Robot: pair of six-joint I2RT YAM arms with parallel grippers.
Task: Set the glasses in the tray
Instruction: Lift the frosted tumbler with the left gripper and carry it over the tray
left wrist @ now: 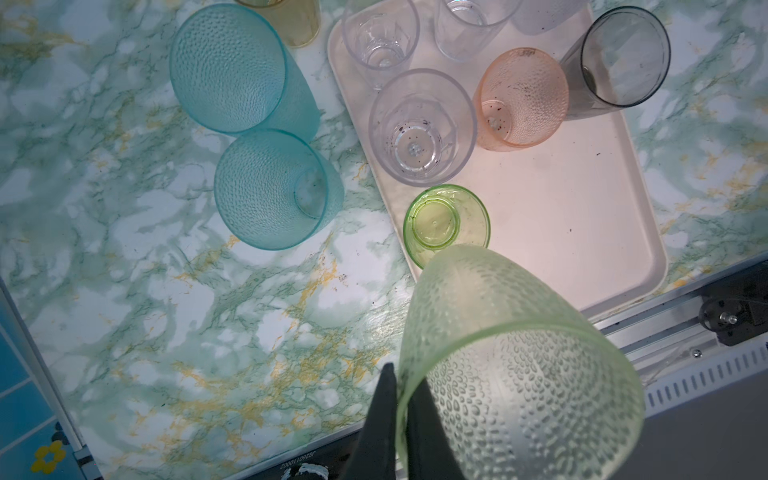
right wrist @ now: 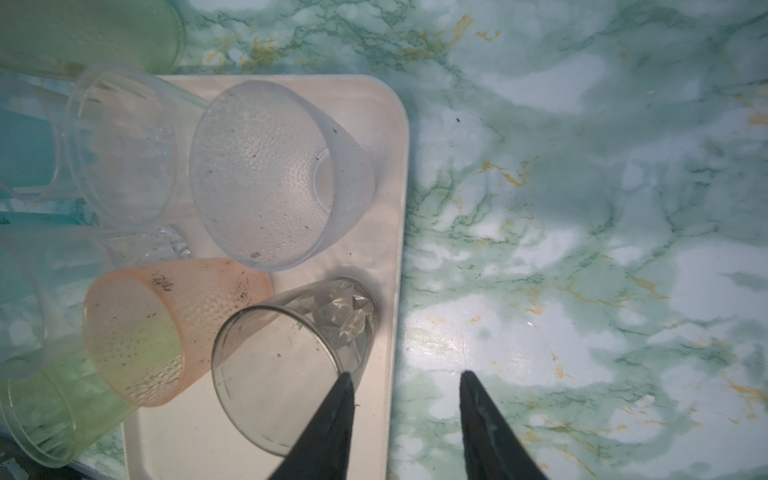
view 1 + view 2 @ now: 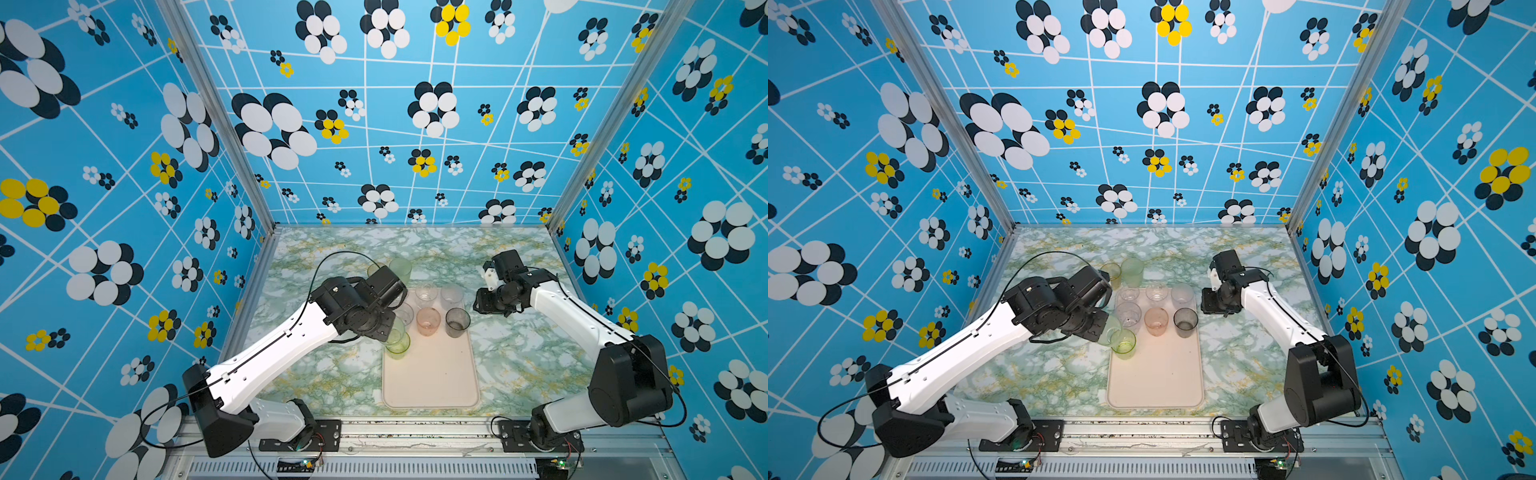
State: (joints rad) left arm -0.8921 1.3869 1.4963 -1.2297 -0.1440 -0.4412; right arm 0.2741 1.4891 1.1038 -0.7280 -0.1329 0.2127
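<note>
We've ~7 glasses [image 1: 422, 126] in tray [image 1: 582, 232]; left hand [image 1: 401, 386] pinches a pale-green one [image 1: 519, 353]; right hand [image 2: 406, 375] open, empty; 4 wait on tabletop [image 1: 208, 311].

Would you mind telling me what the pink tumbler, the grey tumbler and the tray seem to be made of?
The pink tumbler: probably plastic, translucent with a dimpled, frosted wall. The grey tumbler: smooth, glossy, smoky see-through wall; plastic or glass, I cannot tell. The tray: opaque cream-pink, matte, with a moulded rounded rim; likely plastic or melamine.
</note>
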